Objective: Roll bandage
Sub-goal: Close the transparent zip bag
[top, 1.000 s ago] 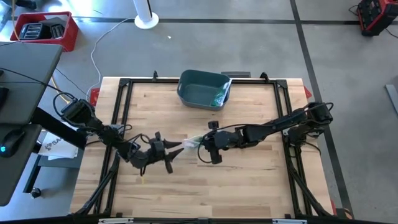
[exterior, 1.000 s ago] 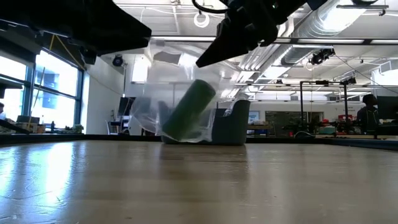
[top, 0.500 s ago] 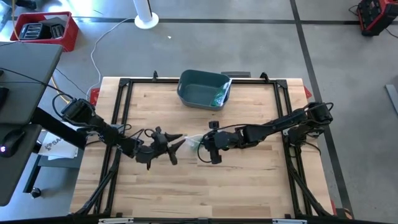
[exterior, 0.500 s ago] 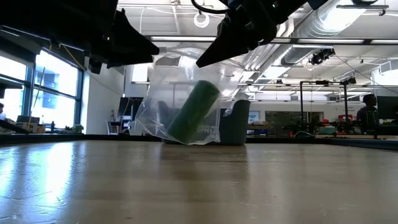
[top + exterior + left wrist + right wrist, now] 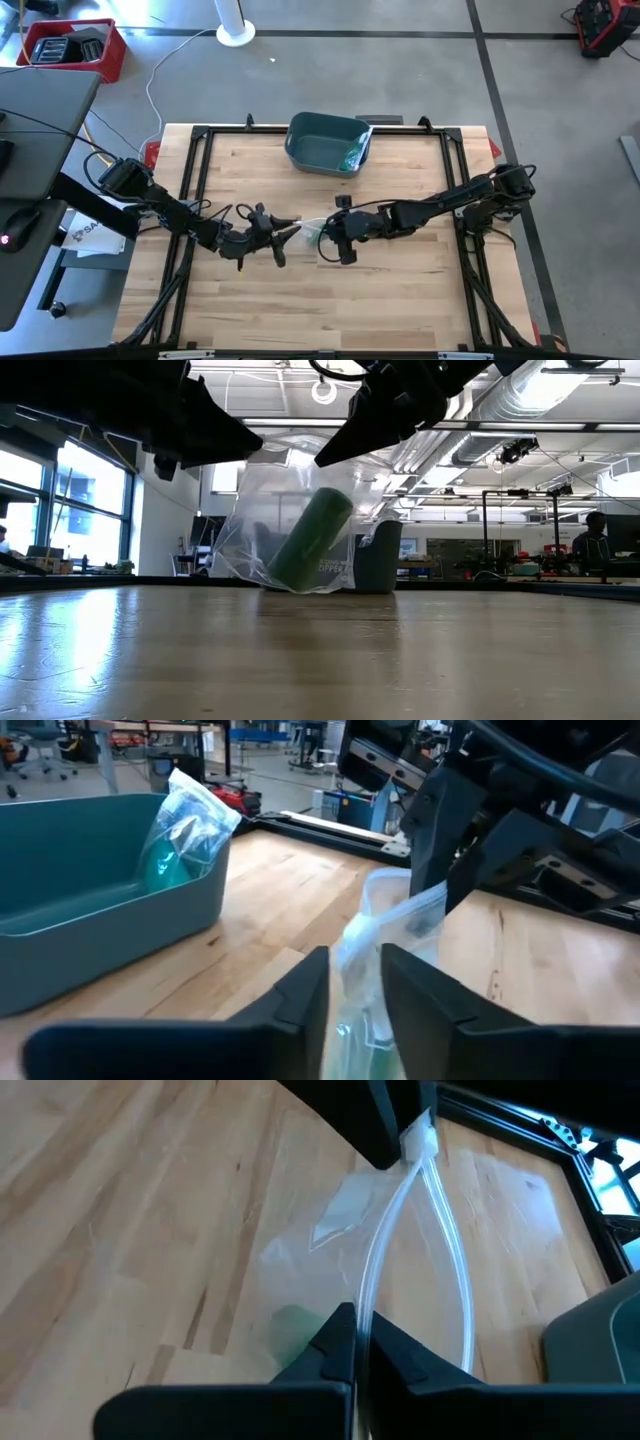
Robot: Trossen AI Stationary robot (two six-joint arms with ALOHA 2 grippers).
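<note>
A clear zip bag (image 5: 300, 520) hangs between my two grippers over the middle of the table, with a green bandage roll (image 5: 310, 540) leaning tilted inside it. My left gripper (image 5: 287, 234) is at the bag's left top corner and closing on it. Shut on the opposite top corner is my right gripper (image 5: 325, 236). In the right wrist view the bag's mouth (image 5: 420, 1270) gapes as a long oval between the two grippers. The bag's bottom (image 5: 300, 586) seems to rest on the table. My left gripper is closing on the bag's top rim at its left end (image 5: 355, 945) with its two fingers, coming in nearly level from the table's left. The bag hangs below the fingers. My right gripper pinches the rim's other end (image 5: 362, 1320) between shut fingers, slanting down from the table's right. The rim's two lips part just beyond its fingertips.
A teal bin (image 5: 322, 148) stands at the table's far middle, with another clear bag (image 5: 357, 155) holding something green propped in its right end. A black frame (image 5: 200, 135) rims the wooden table. Bare wood lies toward the near edge.
My left gripper has moved toward the table's right and far edge, up to the bag's left top corner. The bag, swaying and blurred a second ago, now hangs still, with the roll leaning in it.
</note>
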